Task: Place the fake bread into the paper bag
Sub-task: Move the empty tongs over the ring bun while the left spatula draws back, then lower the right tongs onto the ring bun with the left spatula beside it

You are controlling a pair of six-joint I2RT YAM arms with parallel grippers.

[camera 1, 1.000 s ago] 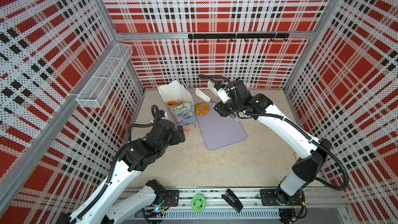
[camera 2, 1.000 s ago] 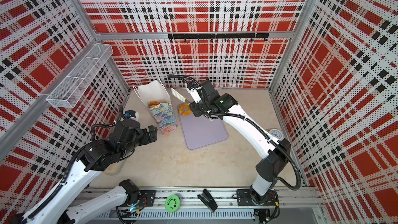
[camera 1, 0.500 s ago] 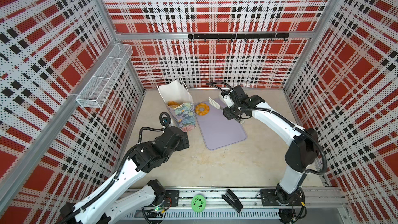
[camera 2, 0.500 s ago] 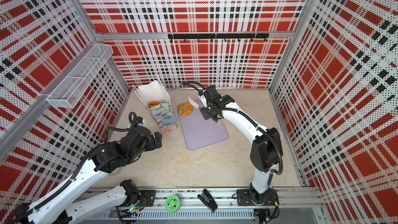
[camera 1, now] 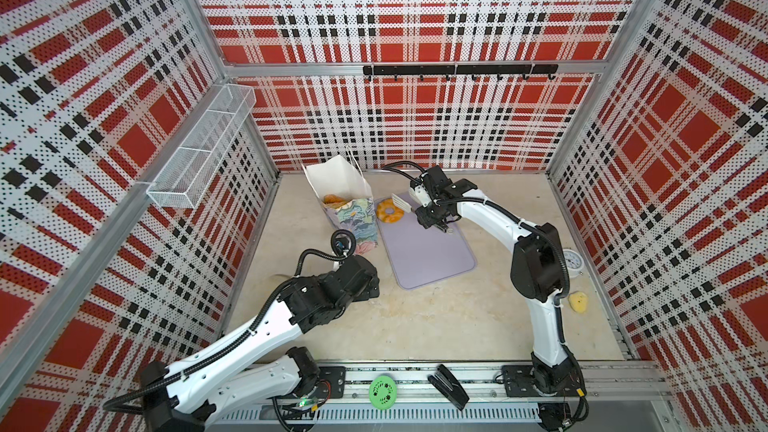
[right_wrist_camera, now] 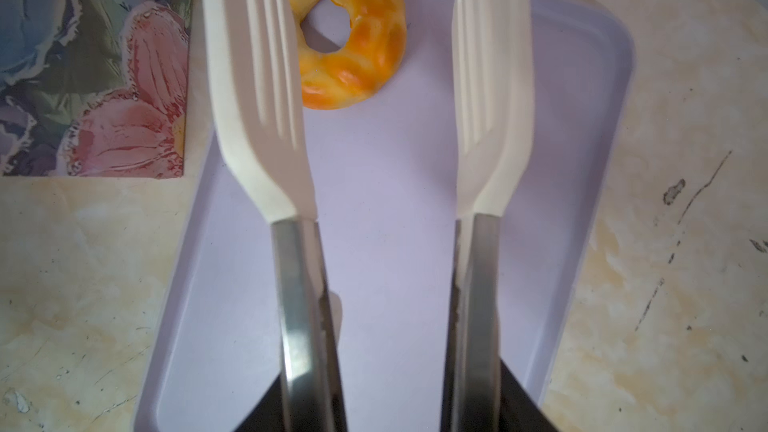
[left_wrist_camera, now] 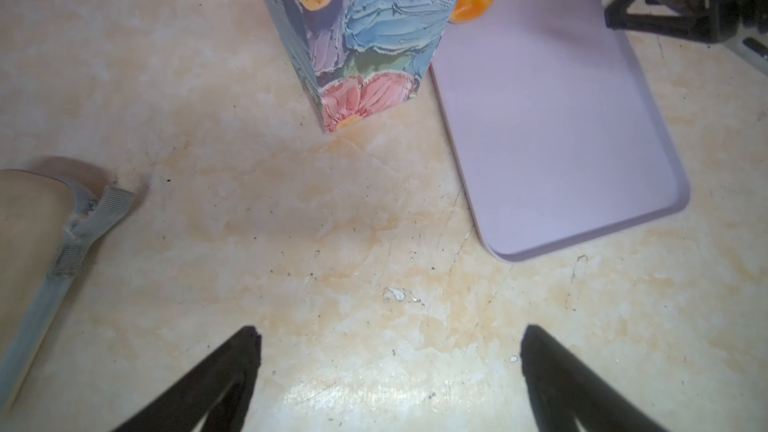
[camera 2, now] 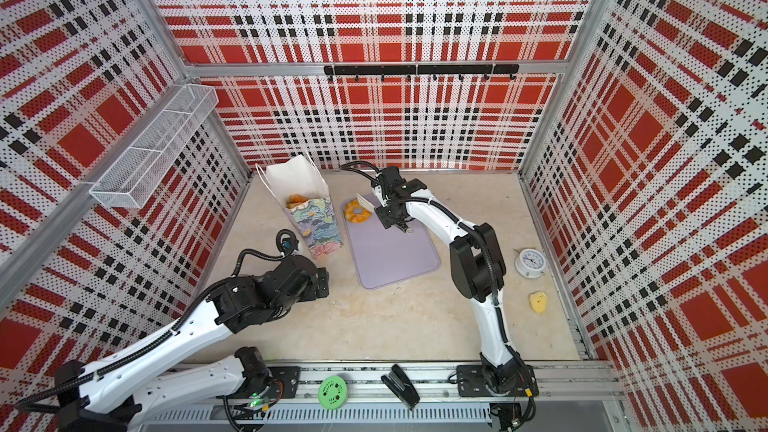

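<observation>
In both top views the ring doughnut (camera 1: 390, 220) lies on the tray (camera 1: 432, 259) beside the paper bag (camera 1: 357, 218), the left wrist view shows the left gripper (left_wrist_camera: 388, 334) wide open, and the right wrist view shows the right gripper (right_wrist_camera: 405, 409) holding tongs (right_wrist_camera: 257, 76).

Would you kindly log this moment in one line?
right tool: gripping tongs, open at ring doughnut on tray | left tool: open, empty | paper bag: upright, bread inside

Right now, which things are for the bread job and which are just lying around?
For the job: doughnut, paper bag, bread inside it, tongs, tray.
Just lying about: clock, yellow lump, green disc, stapler, wire basket.
</observation>
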